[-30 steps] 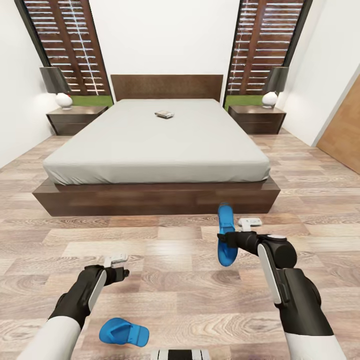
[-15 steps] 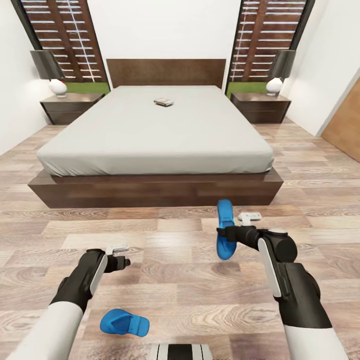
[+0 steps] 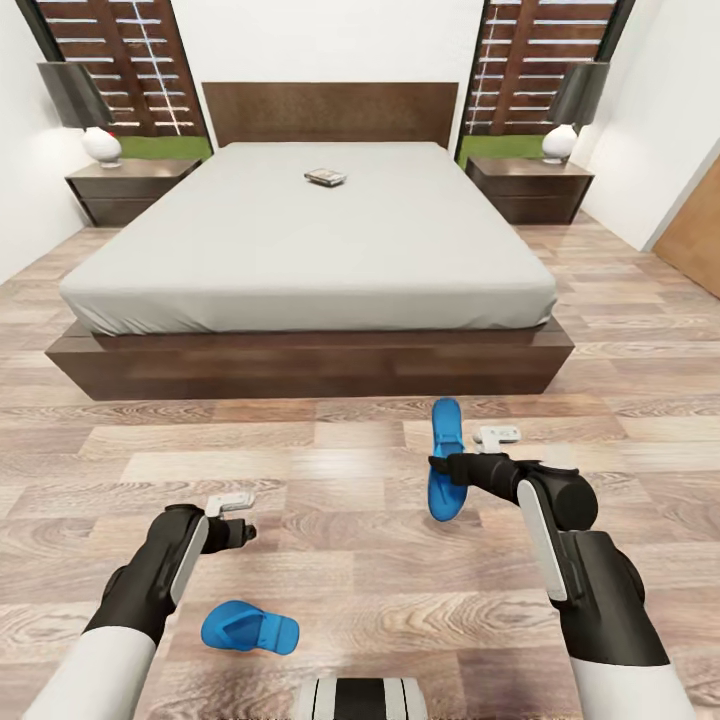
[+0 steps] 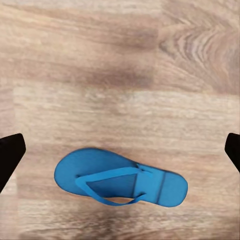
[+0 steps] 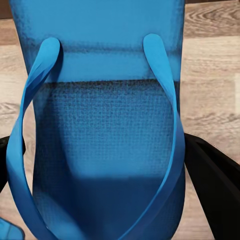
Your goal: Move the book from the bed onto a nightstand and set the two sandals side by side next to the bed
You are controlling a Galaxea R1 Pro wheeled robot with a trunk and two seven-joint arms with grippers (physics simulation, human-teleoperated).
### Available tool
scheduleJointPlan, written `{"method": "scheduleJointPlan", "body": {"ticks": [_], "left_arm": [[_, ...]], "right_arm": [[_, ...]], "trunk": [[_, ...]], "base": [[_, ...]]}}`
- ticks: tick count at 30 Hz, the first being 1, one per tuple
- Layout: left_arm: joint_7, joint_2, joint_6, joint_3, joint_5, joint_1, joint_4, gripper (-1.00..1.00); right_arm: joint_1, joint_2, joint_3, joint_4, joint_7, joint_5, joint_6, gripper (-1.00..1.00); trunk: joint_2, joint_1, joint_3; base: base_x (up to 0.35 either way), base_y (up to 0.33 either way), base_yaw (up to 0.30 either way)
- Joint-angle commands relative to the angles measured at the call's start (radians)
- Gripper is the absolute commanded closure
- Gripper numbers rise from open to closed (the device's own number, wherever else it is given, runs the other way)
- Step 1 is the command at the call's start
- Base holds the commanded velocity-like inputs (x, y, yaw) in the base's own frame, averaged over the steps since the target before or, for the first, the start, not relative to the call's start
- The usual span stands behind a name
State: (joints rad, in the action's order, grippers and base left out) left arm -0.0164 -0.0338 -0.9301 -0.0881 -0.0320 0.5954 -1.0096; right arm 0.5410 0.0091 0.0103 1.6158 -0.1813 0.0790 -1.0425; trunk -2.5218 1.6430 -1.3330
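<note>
One bright blue sandal hangs toe-down above the wood floor, short of the bed's foot, with my right gripper shut on it. Up close, that sandal sits between dark fingers. The other sandal lies flat on the floor by my base, below my left gripper. That sandal lies beneath the widely parted fingertips, so the left gripper is open. The book rests on the bed near the headboard. A nightstand stands on each side, the right one too.
A white lamp with a dark shade stands on each nightstand. Tall slatted windows flank the headboard. A wooden door panel is at the right wall. Wood floor stretches between me and the bed frame.
The whole picture has shifted: the bed now looms larger and its headboard sits higher, so the camera has moved. The right gripper still holds its sandal; the left arm keeps its pose.
</note>
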Motion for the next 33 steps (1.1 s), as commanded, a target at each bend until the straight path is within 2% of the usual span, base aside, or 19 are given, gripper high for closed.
{"method": "scheduleJointPlan", "body": {"ticks": [1,7,9,13,17,22,33], "left_arm": [[-0.002,-0.002,-0.005,0.007,-0.005,0.0,0.001,-1.0],[-0.042,-0.007,-0.005,0.02,-0.003,0.0,0.044,-1.0],[-0.082,-0.008,-0.005,0.02,0.0,0.0,0.052,-1.0],[-0.109,-0.008,-0.01,0.011,-0.005,0.006,0.056,-1.0],[-0.088,-0.027,-0.005,-0.005,-0.023,-0.017,0.079,-1.0],[-0.088,-0.027,-0.005,-0.005,-0.032,-0.041,0.082,-1.0],[-0.088,-0.027,-0.005,-0.005,-0.032,-0.041,0.082,-1.0]], "right_arm": [[0.001,0.0,0.0,0.001,0.005,0.009,-0.005,1.0],[0.0,0.0,0.0,0.0,0.005,0.01,-0.005,1.0],[0.0,0.0,0.002,0.001,0.005,0.01,-0.005,1.0],[-0.001,0.001,0.004,0.001,0.005,0.01,-0.005,1.0],[-0.012,0.008,0.005,0.001,0.002,0.008,-0.001,1.0],[-0.012,0.008,0.005,0.001,0.002,0.008,-0.001,1.0],[-0.012,0.008,0.005,0.001,0.002,0.008,-0.001,1.0]], "trunk": [[-0.001,0.0,-0.005],[-0.002,0.003,-0.028],[-0.002,0.004,-0.036],[-0.003,0.006,-0.051],[-0.003,0.006,-0.051],[-0.003,0.006,-0.051],[-0.003,0.006,-0.051]], "base": [[0.0,0.0,0.0],[0.0,0.0,0.0],[0.0,0.0,0.0],[0.0,0.0,0.0],[0.0,0.0,0.0],[0.0,0.0,0.0],[0.0,0.0,0.0]]}}
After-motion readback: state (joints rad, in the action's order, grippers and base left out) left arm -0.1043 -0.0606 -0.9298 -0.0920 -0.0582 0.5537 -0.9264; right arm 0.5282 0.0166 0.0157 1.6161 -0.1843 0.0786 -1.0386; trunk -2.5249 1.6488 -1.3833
